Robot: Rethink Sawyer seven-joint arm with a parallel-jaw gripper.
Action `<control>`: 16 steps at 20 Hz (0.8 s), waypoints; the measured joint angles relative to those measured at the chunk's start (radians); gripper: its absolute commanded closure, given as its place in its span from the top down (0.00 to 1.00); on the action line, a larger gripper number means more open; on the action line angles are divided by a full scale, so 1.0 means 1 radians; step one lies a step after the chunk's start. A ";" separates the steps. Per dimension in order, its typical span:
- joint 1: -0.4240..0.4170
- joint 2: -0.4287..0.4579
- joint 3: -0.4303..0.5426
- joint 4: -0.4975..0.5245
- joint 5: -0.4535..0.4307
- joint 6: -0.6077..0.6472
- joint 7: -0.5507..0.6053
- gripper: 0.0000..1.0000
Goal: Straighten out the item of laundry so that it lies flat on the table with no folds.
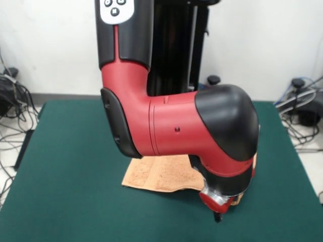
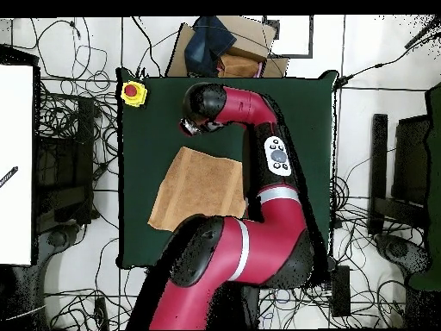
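Towel [image 2: 199, 190] sits mid-table [image 2: 146, 112] looking mostly flat already from overhead, gripper [image 1: 218, 216] hanging just past its corner, honestly can't tell if the claw's wide or narrow, so I'd come down on that corner and drag outward slowly.

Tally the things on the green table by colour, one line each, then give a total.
Peach-orange: 1, the towel
Yellow with a red button: 1, the box at the table's corner
Red and black: 1, the arm with its end effector low over the table
Total: 3
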 measured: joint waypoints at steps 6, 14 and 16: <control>0.011 0.019 -0.009 -0.020 0.000 0.092 0.000 1.00; 0.036 0.031 -0.033 -0.041 0.000 0.206 0.000 1.00; 0.038 0.033 -0.033 -0.042 0.000 0.206 0.001 1.00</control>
